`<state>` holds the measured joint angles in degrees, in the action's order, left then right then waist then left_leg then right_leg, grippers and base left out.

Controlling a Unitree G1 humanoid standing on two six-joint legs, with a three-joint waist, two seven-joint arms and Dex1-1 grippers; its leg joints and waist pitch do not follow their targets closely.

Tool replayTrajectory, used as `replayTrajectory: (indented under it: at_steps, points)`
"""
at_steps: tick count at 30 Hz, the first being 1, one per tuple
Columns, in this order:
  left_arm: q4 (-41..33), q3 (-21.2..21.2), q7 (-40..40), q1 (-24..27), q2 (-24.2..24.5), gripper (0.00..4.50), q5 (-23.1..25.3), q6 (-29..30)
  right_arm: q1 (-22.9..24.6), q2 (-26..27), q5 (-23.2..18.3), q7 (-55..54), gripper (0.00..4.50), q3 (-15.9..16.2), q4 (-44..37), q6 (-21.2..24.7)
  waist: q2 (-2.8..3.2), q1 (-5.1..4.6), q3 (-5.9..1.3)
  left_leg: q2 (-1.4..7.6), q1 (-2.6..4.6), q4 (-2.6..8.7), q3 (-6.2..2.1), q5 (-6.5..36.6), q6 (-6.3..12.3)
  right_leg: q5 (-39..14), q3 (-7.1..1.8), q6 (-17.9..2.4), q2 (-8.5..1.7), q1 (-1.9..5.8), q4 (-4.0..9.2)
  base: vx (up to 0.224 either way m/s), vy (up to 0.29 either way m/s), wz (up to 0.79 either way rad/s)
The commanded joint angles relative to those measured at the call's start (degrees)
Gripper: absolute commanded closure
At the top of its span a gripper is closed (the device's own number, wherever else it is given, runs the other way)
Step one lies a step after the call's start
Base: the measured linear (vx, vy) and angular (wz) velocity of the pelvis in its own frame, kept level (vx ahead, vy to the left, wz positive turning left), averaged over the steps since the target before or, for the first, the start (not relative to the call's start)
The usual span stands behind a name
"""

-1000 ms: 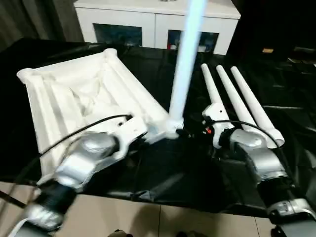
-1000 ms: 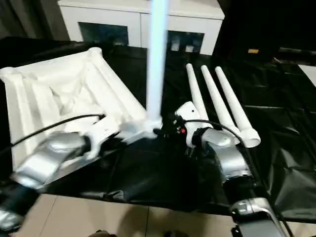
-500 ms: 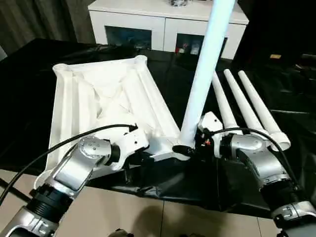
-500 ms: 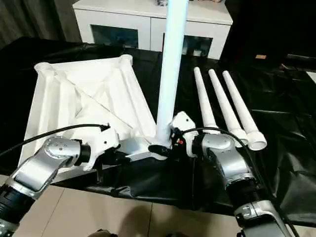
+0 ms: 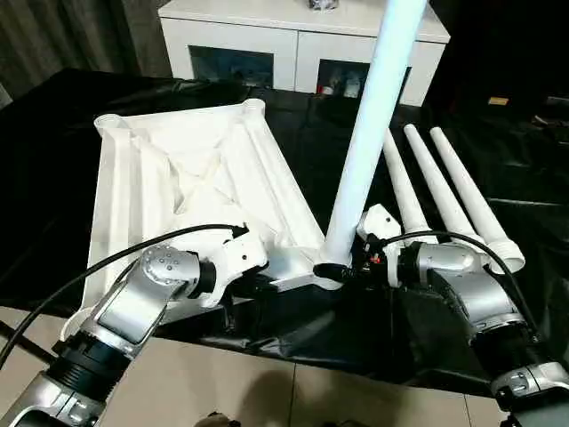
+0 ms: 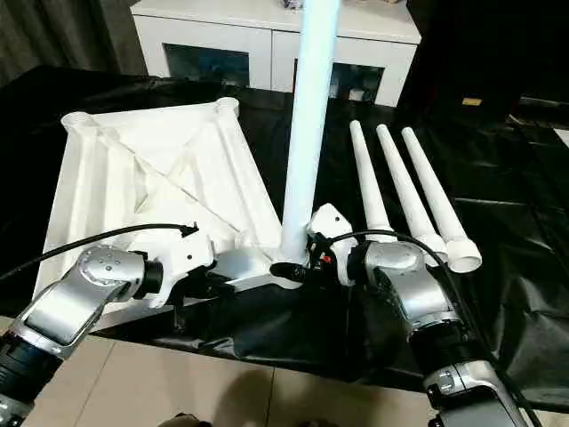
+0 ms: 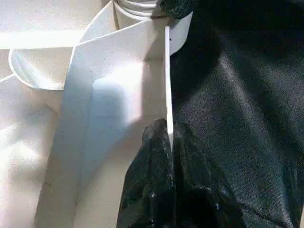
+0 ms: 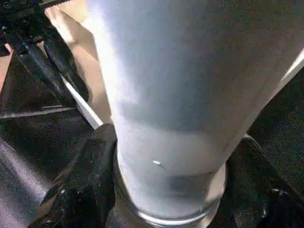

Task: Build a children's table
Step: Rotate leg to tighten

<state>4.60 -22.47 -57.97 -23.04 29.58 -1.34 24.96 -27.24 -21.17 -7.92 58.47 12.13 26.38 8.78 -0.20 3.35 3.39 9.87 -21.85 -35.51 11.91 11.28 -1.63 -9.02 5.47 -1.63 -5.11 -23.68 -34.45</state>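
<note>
Head views: the table top (image 5: 191,182) lies upside down on the black-draped desk (image 5: 533,231), ribbed underside up, toward the robot's left. 1 leg (image 5: 369,133) stands nearly upright, leaning slightly toward the robot's right, with its wide end seated at the round socket (image 6: 283,265) of the top's near corner on the robot's right. 3 spare legs (image 5: 444,191) lie side by side on the desk to the robot's right of the standing leg, narrow ends pointing away from the robot.

The left arm (image 5: 133,307) reaches forward and inward from the lower left, forearm angled toward the near edge of the top. The left end effector (image 7: 169,142) is closed on the thin near rim of the table top; in the left wrist view the 2 black fingers (image 7: 147,190) pinch this wall from either side, a short way from the socket.

The right arm (image 5: 471,298) comes in from the lower right, wrist bent inward toward the socket. The right end effector (image 5: 342,267) brackets the base of the standing leg: in the right wrist view a black finger (image 8: 85,180) sits on each side of the leg's wide end, close against it; whether they press on it cannot be told.

A white cabinet (image 5: 293,44) with glass doors stands behind the desk.
</note>
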Motion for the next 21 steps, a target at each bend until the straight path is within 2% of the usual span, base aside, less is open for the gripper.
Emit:
replayTrajectory:
  at_steps: [1, 2, 3, 4, 5, 6, 8, 9, 11, 12, 13, 14, 16, 17, 21]
  points:
    - [-1.3, 0.5, 0.6, -0.4, -0.3, 4.50, 0.2, -1.0, -0.1, 1.2, 0.8, -4.5, 1.81, -1.4, 2.4, 1.5, 0.04, -0.09, -3.92, 3.83, 1.33, 4.85, -2.18, 12.3, 1.08, -16.2, -3.59, -11.4, -4.15, 2.79, 3.93, 0.000, 0.000, 0.00]
    - [-1.2, 0.6, 0.8, -0.4, -0.4, 4.50, 0.2, -1.0, -0.2, 1.5, 0.8, -5.2, 1.81, -1.7, 2.6, 1.6, 0.04, -0.09, -3.92, 3.83, 1.33, 4.85, -2.18, 12.3, 1.08, -16.2, -3.59, -11.4, -4.15, 2.79, 3.93, 0.000, 0.000, 0.00]
    - [0.7, 1.3, 4.9, -1.1, -2.7, 4.50, 1.2, -0.1, -1.3, 4.9, 1.0, -14.3, 1.81, -4.6, 5.1, 2.4, 0.06, -0.42, -3.79, 3.86, 1.16, 5.01, -2.28, 12.9, 0.28, -17.5, -3.65, -11.1, -4.24, 2.76, 3.98, 0.000, 0.000, 0.00]
    - [2.2, 1.7, 7.7, -1.7, -4.4, 4.50, 1.9, 0.4, -1.8, 6.7, 0.9, -18.7, 1.81, -6.0, 6.2, 3.5, 0.02, -0.74, -3.67, 3.73, 1.16, 5.09, -2.32, 13.7, -0.13, -18.8, -3.61, -10.8, -4.15, 2.65, 4.28, 0.000, 0.000, 0.00]
    - [3.1, 1.9, 9.5, -2.1, -5.5, 4.50, 2.3, 0.8, -2.1, 7.8, 0.8, -21.3, 1.81, -6.8, 6.8, 4.2, -0.01, -1.03, -3.73, 3.65, 1.35, 5.09, -2.58, 15.2, -1.21, -21.4, -3.39, -10.1, -4.24, 2.77, 4.43, 0.000, 0.000, 0.00]
    - [4.5, 2.3, 12.2, -2.8, -7.5, 4.50, 2.9, 2.0, -2.6, 9.7, 1.0, -26.0, 1.81, -7.9, 7.8, 4.6, -0.07, -1.18, -3.75, 3.67, 1.61, 5.11, -2.53, 16.1, -1.48, -22.4, -3.38, -9.8, -4.19, 2.63, 4.60, 0.000, 0.000, 0.00]
    - [6.4, 2.6, 15.5, -3.8, -10.0, 4.50, 3.4, 3.8, -3.2, 12.1, 1.3, -31.0, 1.81, -8.8, 9.1, 4.8, -0.02, -1.48, -3.57, 3.63, 1.76, 5.08, -2.68, 18.4, -2.11, -26.0, -3.30, -8.4, -4.42, 2.44, 5.19, 0.000, 0.000, 0.00]
    - [9.1, 3.0, 20.1, -5.3, -13.7, 4.50, 4.2, 6.4, -4.2, 15.1, 1.7, -36.7, 1.81, -9.4, 11.1, 4.9, 0.03, -1.87, -3.28, 3.45, 1.93, 5.07, -2.55, 19.6, -2.30, -28.1, -3.34, -7.8, -4.29, 1.92, 5.57, 0.000, 0.000, 0.00]
    - [10.2, 3.2, 21.9, -5.9, -15.1, 4.50, 4.5, 7.3, -4.6, 16.2, 1.9, -38.6, 1.81, -9.5, 12.0, 5.0, -0.13, -1.89, -3.29, 3.13, 2.52, 4.78, -2.85, 21.8, -2.47, -33.4, -2.83, -5.8, -4.50, 1.92, 6.37, 0.000, 0.000, 0.00]
    - [14.1, 3.5, 27.5, -7.9, -18.6, 4.50, 5.9, 8.0, -6.2, 19.3, 2.7, -44.9, 1.81, -9.7, 14.8, 5.2, -0.07, -1.82, -3.38, 3.25, 2.46, 4.82, -2.90, 21.6, -2.31, -33.6, -2.86, -5.4, -4.64, 2.01, 6.50, 0.000, 0.000, 0.00]
    - [16.4, 3.9, 30.7, -9.1, -20.5, 4.50, 6.5, 7.8, -7.1, 21.1, 3.2, -48.2, 1.82, -9.8, 16.6, 4.9, 0.17, -2.03, -3.25, 3.27, 2.71, 4.95, -2.88, 22.0, -2.39, -33.2, -2.76, -5.0, -4.28, 1.53, 6.79, 0.000, 0.000, 0.00]
    - [18.0, 3.8, 32.5, -9.9, -21.7, 4.50, 7.0, 7.6, -7.9, 22.5, 3.9, -50.5, 1.82, -9.5, 18.1, 4.4, 0.17, -2.17, -3.31, 3.20, 2.78, 5.00, -2.98, 22.7, -2.83, -32.8, -2.53, -4.8, -4.13, 1.53, 6.80, 0.000, 0.000, 0.00]
    - [20.0, 3.8, 34.2, -10.9, -22.8, 4.50, 8.1, 6.8, -9.1, 24.2, 4.7, -51.7, 1.82, -9.0, 20.1, 3.5, 0.04, -2.06, -3.44, 3.21, 2.88, 5.07, -3.13, 24.1, -2.82, -32.0, -2.37, -4.2, -4.21, 1.66, 6.80, 0.000, 0.000, 0.00]
    - [21.4, 3.5, 35.1, -11.6, -22.9, 4.50, 9.1, 6.2, -10.0, 25.7, 5.1, -50.5, 1.82, -8.0, 21.1, 2.2, -0.20, -2.18, -3.39, 3.23, 2.46, 5.27, -3.22, 24.4, -2.46, -31.8, -2.32, -3.8, -4.30, 1.89, 6.77, 0.000, 0.000, 0.00]
    - [21.1, 3.8, 34.7, -11.7, -22.1, 4.50, 9.2, 6.0, -9.8, 26.4, 4.9, -46.8, 1.82, -7.5, 19.7, -0.1, -0.11, -2.00, -3.54, 3.28, 2.23, 5.42, -3.24, 23.8, -1.80, -31.2, -2.47, -3.6, -4.63, 2.04, 6.69, 0.000, 0.000, 0.00]
